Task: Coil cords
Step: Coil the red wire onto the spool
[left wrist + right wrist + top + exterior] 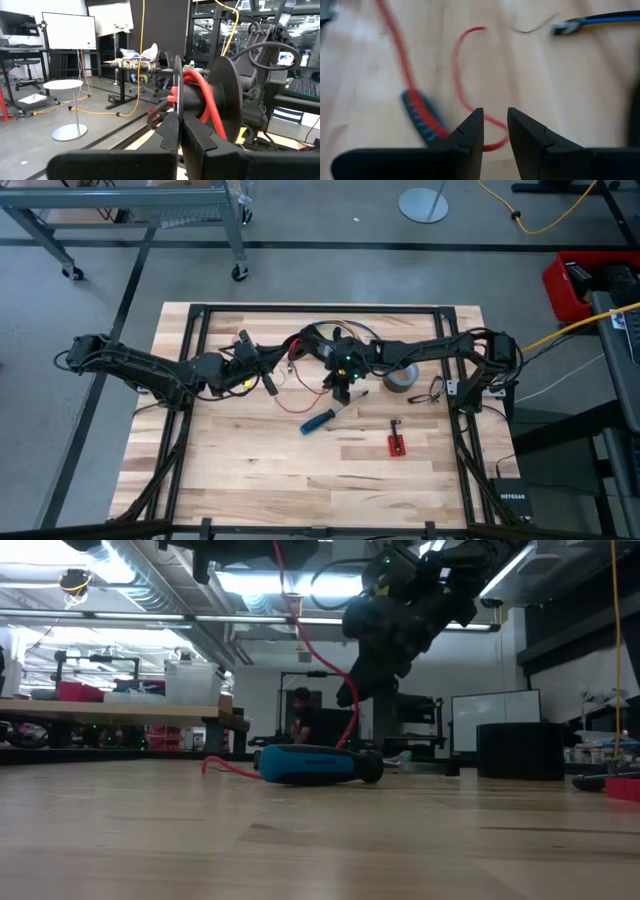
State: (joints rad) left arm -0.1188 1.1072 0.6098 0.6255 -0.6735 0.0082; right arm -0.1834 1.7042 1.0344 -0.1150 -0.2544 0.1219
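While both arms meet over the far middle of the surface (250, 480), the high view puts the left end effector (268, 368) left of centre and the right end effector (342, 388) just right of it, above a blue-handled screwdriver (318, 420).

Low view: red cord (300, 640) hangs slack from above, trailing behind the screwdriver.

Left wrist view: left fingers (172, 130) pressed together on a black spool (222, 100) w/ red cord wound on it.

Right wrist view: right fingers (472, 132) apart, nothing between them, red loop lying just beyond.

Risk: slack could snag the screwdriver and drag it, or turns slip off the spool.
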